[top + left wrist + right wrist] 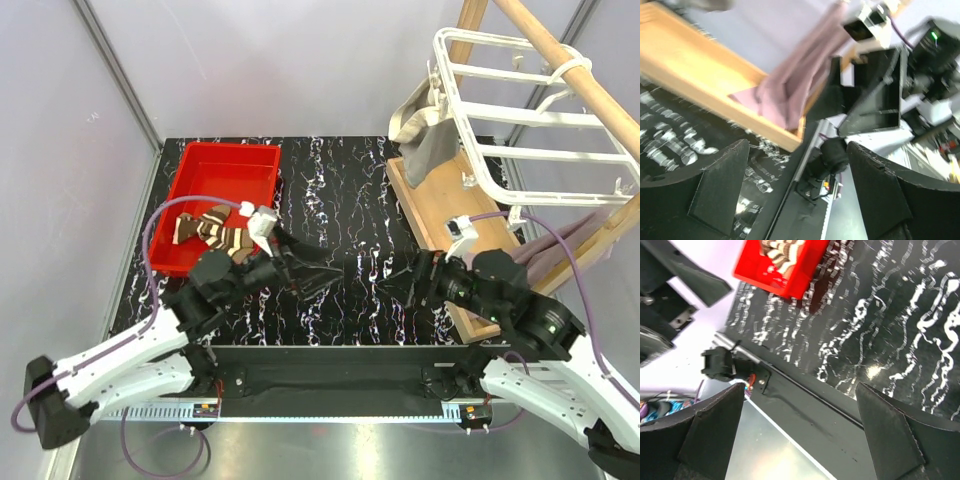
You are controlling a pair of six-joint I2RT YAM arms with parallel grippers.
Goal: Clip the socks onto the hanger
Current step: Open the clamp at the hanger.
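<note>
Both your left gripper (pixel 318 277) and right gripper (pixel 398 284) gape wide and empty, tips facing mid-table. The striped sock (pixel 213 232) lies just left of the left jaws, stretched crosswise in the red tub (pixel 228 158), nearer that gripper. The hanger (pixel 520 110) hangs far right

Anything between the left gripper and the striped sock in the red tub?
No loose object. The striped sock lies inside the red tub, so only the tub's wall sits between. The left gripper is open and faces away, toward the right gripper.
</note>
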